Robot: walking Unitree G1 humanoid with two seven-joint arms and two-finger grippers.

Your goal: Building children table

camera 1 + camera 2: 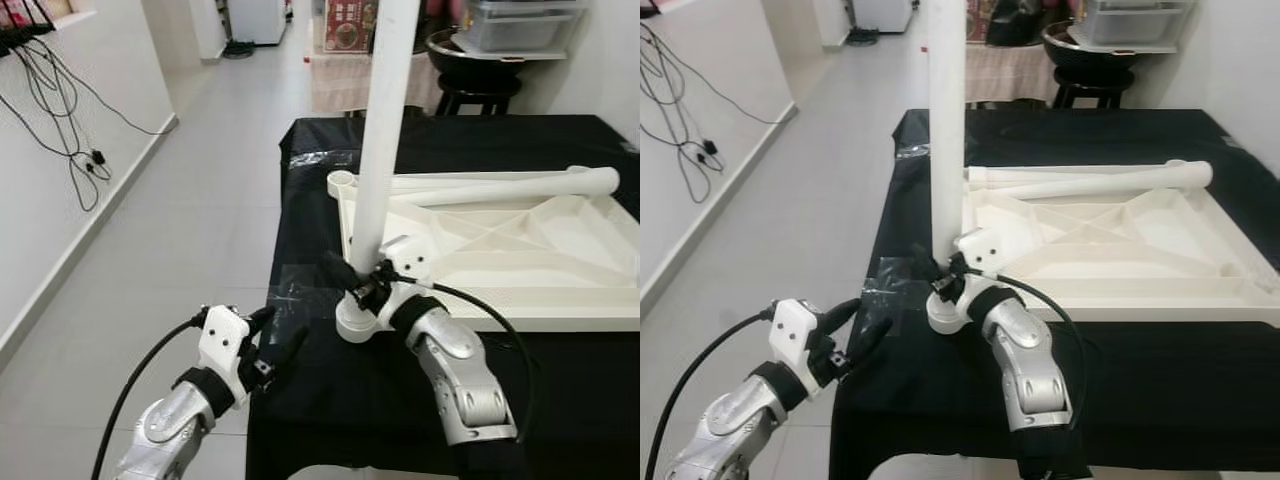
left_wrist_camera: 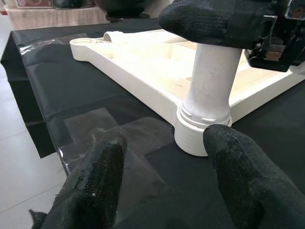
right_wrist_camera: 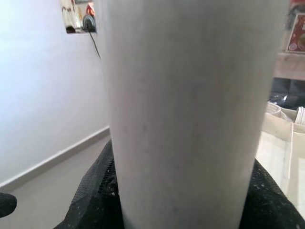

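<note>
A white children's table top [image 1: 560, 312] lies upside down on a black-covered table [image 1: 330, 410]. One white leg [image 1: 385, 130] stands upright in the near-left corner socket [image 2: 200, 136]. My right gripper [image 1: 362, 283] is shut on this leg just above the socket; in the right wrist view the leg [image 3: 186, 119] sits between the black fingers [image 3: 90, 200]. A second white leg [image 1: 500, 187] lies across the far side of the top. My left gripper [image 1: 282, 332] is open at the table's front-left edge, a short way from the socket, holding nothing.
Grey floor [image 1: 180, 230] stretches to the left of the table. Black cables [image 1: 60, 110] hang on the left wall. Behind the table stand a black stool [image 1: 480, 85] and a clear storage box [image 1: 515, 25].
</note>
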